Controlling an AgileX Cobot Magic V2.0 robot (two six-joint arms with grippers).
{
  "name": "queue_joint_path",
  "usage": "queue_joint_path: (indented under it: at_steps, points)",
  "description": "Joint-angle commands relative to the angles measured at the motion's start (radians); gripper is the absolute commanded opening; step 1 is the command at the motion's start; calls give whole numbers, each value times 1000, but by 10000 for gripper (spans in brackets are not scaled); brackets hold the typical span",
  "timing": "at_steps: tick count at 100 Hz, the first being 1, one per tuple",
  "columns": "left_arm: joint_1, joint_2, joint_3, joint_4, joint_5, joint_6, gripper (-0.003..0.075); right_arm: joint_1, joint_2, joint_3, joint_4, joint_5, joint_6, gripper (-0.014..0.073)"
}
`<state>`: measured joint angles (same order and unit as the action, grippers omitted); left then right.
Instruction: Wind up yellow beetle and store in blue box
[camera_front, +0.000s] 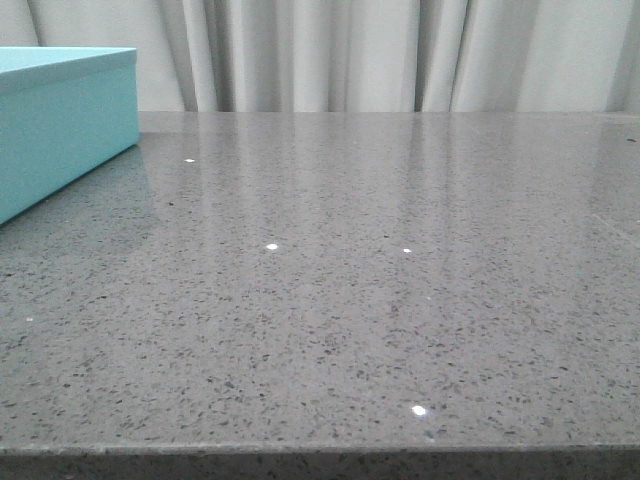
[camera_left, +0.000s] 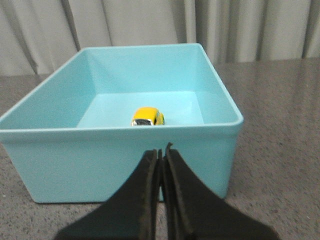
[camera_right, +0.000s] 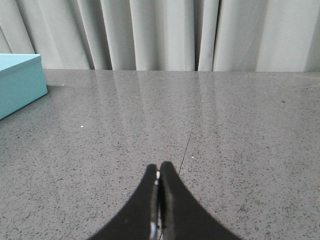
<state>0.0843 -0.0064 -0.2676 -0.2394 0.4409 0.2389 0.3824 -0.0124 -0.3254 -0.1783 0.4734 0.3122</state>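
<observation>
The yellow beetle (camera_left: 148, 116) sits on the floor of the blue box (camera_left: 120, 160), near its middle, seen only in the left wrist view. The blue box also shows at the far left of the front view (camera_front: 60, 120) and at the left edge of the right wrist view (camera_right: 17, 85). My left gripper (camera_left: 162, 152) is shut and empty, just outside the box's near wall. My right gripper (camera_right: 159, 169) is shut and empty above the bare grey table, well away from the box. Neither gripper shows in the front view.
The grey speckled stone table (camera_front: 350, 300) spreads across all views, with its front edge at the bottom of the front view. A thin seam (camera_right: 192, 125) runs across it in the right wrist view. Pale curtains (camera_front: 380, 50) hang behind the table.
</observation>
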Motion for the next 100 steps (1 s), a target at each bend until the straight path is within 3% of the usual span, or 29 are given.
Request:
queue_joint_path:
  at_steps: [1,11,29,50,100]
  points:
    - [-20,-28,22,0,-210,-9,-20,1,-15,-24,-21,-84,-11,-69]
    - [-61,-28,72,48,-264,-35,-20,1,-15,-24,-21,-84,-11,-69]
    - [-130,-28,181,169,-372,-239,-20,1,-15,-24,-21,-84,-11,-69]
    - [-138,-28,308,158,-485,-239,-20,1,-15,-24,-21,-84,-11,-69]
    - [-138,-28,307,159,-441,-239,-20,1,-15,-24,-21,-84,-11,-69]
